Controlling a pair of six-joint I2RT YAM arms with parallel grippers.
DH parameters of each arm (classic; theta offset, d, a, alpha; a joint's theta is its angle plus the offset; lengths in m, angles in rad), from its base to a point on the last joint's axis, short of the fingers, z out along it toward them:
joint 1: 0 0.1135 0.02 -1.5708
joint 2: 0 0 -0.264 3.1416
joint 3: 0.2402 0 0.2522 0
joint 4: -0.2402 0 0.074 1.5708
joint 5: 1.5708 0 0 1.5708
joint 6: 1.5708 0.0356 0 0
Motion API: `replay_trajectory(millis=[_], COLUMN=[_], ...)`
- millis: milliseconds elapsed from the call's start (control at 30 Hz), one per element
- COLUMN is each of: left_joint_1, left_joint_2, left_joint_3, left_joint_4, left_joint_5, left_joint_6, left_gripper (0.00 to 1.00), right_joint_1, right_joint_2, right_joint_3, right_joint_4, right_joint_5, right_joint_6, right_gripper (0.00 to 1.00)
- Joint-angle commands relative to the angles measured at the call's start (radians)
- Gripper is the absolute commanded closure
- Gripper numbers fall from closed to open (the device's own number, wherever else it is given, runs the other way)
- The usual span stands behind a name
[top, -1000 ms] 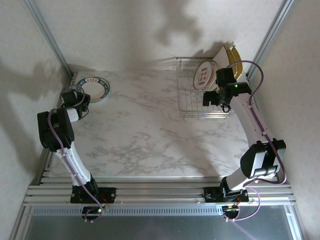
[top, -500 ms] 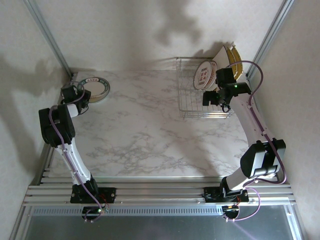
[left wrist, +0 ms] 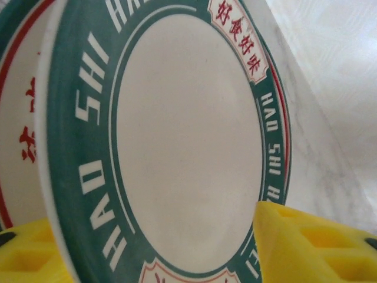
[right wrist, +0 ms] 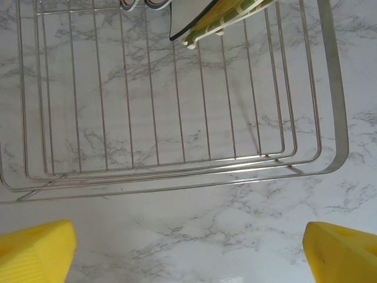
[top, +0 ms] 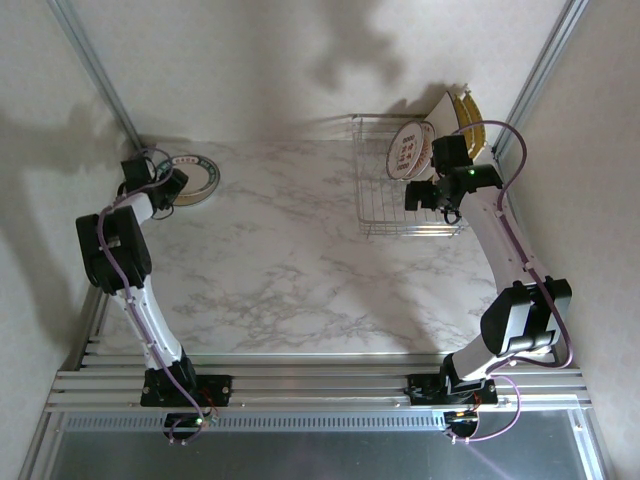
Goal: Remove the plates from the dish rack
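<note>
Right gripper [right wrist: 188, 254]: jaws spread wide, holding nothing, over the marble table [right wrist: 194, 218] just short of the dish rack [right wrist: 334, 88]. You will find the plates straight ahead of these jaws, standing on edge at the rack's far end: glazed round plates [top: 410, 150], then a whitish square plate [right wrist: 187, 17] and a ribbed yellow plate [right wrist: 227, 16]. This arm is nearer.

Left gripper [left wrist: 171, 247]: fingers apart astride the rim of a green-banded plate [left wrist: 188, 147], stacked far left.
</note>
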Motion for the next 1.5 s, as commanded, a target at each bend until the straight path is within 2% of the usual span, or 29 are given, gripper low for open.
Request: replay_trajectory(millis=[0, 100, 367, 600, 867, 1200, 1300, 1467], left_joint_1=[-0.004, -0.015, -0.030, -0.031, -0.033, -0.049, -0.064, -0.130], left_joint_2=[0.015, 0.019, -0.018, -0.034, -0.038, -0.040, -0.082, -0.178], left_joint_3=[0.047, 0.082, 0.089, 0.100, 0.128, 0.184, 0.179, 0.151], left_joint_4=[-0.177, -0.264, -0.341, -0.373, -0.438, -0.539, -0.552, -0.572], left_joint_5=[-0.065, -0.117, -0.221, -0.254, -0.289, -0.384, -0.420, -0.419], left_joint_6=[0.140, 0.213, 0.302, 0.339, 0.388, 0.452, 0.466, 0.515], left_gripper=[0.35, 0.28, 0.09, 0.00, 0.00, 0.00, 0.00, 0.00], right_joint_1=[-0.007, -0.006, -0.007, -0.006, -0.007, -0.006, -0.006, -0.004], right_joint_2=[-0.003, -0.004, -0.010, -0.026, -0.044, -0.064, -0.057, -0.028], right_joint_3=[0.033, 0.029, 0.035, 0.032, 0.045, 0.039, 0.050, 0.074], right_joint_4=[0.008, 0.014, 0.015, 0.008, -0.009, -0.011, -0.011, 0.000], right_joint_5=[-0.010, -0.018, -0.036, -0.046, -0.044, -0.053, -0.058, -0.066], right_joint_6=[-0.008, -0.006, 0.000, -0.001, -0.005, -0.002, -0.004, 0.012], right_gripper=[0.01, 0.01, 0.01, 0.01, 0.01, 0.01, 0.01, 0.01])
